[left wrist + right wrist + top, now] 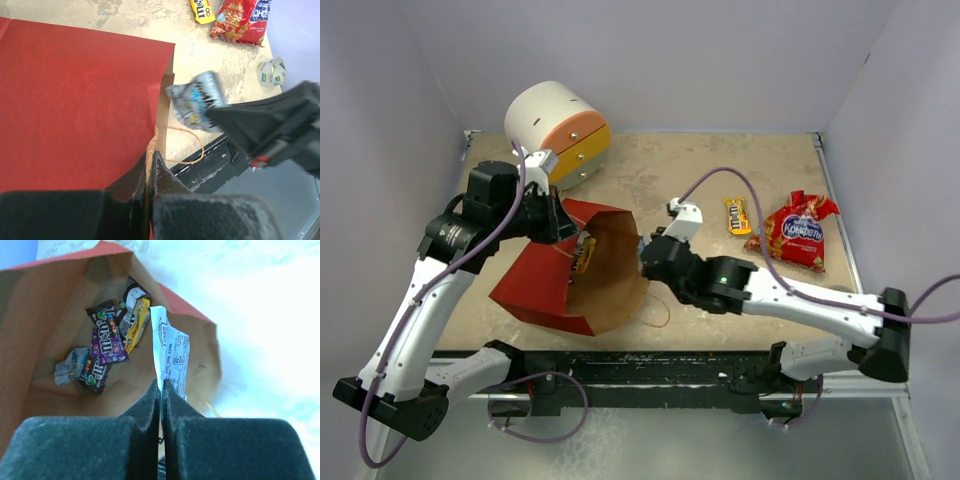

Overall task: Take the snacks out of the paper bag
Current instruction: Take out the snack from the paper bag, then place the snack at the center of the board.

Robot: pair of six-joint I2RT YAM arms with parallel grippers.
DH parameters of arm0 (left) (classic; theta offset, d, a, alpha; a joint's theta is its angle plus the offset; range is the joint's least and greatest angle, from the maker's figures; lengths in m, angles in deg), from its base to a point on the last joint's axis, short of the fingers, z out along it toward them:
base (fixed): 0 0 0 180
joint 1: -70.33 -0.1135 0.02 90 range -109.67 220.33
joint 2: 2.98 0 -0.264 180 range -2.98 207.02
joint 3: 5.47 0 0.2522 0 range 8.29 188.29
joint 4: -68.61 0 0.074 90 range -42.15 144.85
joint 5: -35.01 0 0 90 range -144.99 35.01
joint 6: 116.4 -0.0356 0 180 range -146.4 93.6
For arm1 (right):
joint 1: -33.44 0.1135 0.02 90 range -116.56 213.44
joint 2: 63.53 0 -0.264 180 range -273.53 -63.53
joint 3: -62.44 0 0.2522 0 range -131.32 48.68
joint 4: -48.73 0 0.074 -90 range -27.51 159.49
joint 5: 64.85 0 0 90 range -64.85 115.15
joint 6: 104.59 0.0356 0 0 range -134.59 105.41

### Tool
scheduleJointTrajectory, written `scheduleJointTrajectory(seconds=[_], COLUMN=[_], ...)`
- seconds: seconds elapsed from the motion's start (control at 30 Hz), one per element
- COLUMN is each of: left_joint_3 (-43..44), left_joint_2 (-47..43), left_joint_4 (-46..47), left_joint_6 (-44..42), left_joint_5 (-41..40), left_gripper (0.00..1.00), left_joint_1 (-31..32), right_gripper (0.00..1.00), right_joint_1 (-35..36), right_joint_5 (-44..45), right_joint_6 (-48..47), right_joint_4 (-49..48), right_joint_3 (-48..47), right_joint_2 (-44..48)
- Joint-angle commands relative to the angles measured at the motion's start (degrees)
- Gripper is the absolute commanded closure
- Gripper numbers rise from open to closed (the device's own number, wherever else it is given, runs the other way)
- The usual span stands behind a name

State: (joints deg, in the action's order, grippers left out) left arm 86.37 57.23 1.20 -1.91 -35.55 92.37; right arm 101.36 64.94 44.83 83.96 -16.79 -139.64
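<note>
Right tool (pixel 161 386) is pinched shut on a silver packet (pixel 171 352) just at the paper bag's (pixel 535 285) mouth, while the left tool (pixel 151 161) clamps the bag's rim, apparently to steady it; more snacks (pixel 103 351) lie inside.

The paper bag (pixel 535 285) was red outside, brown inside; the big snack bag (pixel 800 232) red with a blue-white logo; one small packet (pixel 195 100) silver-blue.
</note>
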Motion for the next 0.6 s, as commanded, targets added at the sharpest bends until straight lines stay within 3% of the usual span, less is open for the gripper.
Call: scheduleJointTrajectory(seconds=[0.0, 0.17, 0.3, 0.43, 0.57], left_joint_3=[0.4, 0.3, 0.5, -0.6, -0.8], left_joint_2=[1.1, 2.0, 2.2, 2.1, 2.6], left_joint_4=[2.9, 3.3, 3.6, 4.5, 4.6], left_joint_6=[-1.1, -2.2, -2.6, -3.0, -2.9], left_joint_5=[-1.2, -1.1, -0.9, -0.2, 0.9], left_gripper=[1.0, 1.0, 1.0, 1.0, 1.0], left_joint_1=[0.0, 0.0, -0.1, 0.0, -0.1], right_gripper=[1.0, 1.0, 1.0, 1.0, 1.0], right_joint_1=[0.0, -0.7, -11.2, -23.7, -32.2], right_joint_5=[6.9, 17.9, 18.2, 13.9, 12.7], right_joint_6=[-7.7, -9.6, -16.1, -27.3, -33.5], right_joint_4=[9.0, 11.3, 7.1, 0.0, -1.4], right_joint_3=[0.5, 5.6, 7.4, 6.2, -1.5], right_joint_2=[9.4, 21.6, 25.8, 20.2, 6.8])
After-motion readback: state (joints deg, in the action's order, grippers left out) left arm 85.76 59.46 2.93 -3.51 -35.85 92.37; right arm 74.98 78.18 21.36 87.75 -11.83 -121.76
